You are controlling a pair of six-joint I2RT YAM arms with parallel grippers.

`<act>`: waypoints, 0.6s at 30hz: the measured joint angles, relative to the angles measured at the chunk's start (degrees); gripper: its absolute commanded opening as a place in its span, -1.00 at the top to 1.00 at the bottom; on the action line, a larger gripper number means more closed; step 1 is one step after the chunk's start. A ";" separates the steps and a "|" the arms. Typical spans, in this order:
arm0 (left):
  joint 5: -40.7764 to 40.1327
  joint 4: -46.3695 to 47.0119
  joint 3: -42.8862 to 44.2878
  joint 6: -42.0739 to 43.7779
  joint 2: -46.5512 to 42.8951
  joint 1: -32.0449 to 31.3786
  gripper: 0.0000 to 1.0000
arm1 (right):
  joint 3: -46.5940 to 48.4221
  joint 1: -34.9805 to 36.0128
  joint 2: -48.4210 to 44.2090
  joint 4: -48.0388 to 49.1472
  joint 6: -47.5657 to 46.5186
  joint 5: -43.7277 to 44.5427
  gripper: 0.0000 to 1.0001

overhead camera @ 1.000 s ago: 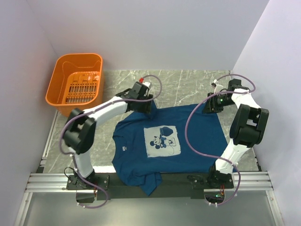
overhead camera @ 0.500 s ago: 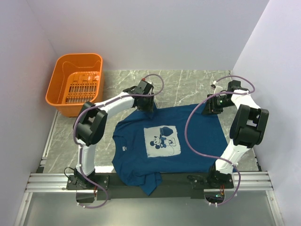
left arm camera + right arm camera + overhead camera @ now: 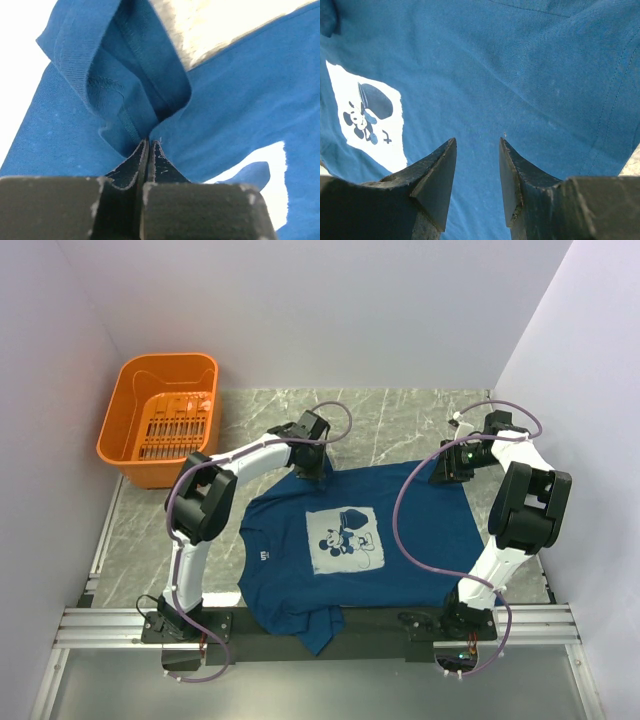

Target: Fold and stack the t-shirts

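One dark blue t-shirt (image 3: 420,530) lies spread on the marble table (image 3: 400,415) between the two arms, its white cartoon print (image 3: 345,538) facing up and a corner of its near edge hanging over the table's front. The left gripper (image 3: 149,147) is at the shirt's far left corner, its fingers pinched together on a raised fold of the cloth. The right gripper (image 3: 477,145) sits over the far right corner, fingers partway apart with nothing between them, only flat blue cloth below. An orange basket (image 3: 165,358) stands at the table's far left.
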 measured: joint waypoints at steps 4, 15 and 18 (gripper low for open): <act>1.31 -0.15 1.62 1.03 0.02 -0.15 0.99 | 0.00 0.00 0.00 -0.02 -0.02 0.00 0.07; 5.46 -1.49 10.95 10.58 0.35 -5.62 0.15 | -0.09 -0.02 -0.04 0.00 -0.04 0.00 0.07; 7.80 -1.11 11.47 13.55 0.35 -8.28 -0.15 | -0.11 -0.02 -0.11 0.00 -0.04 0.02 0.07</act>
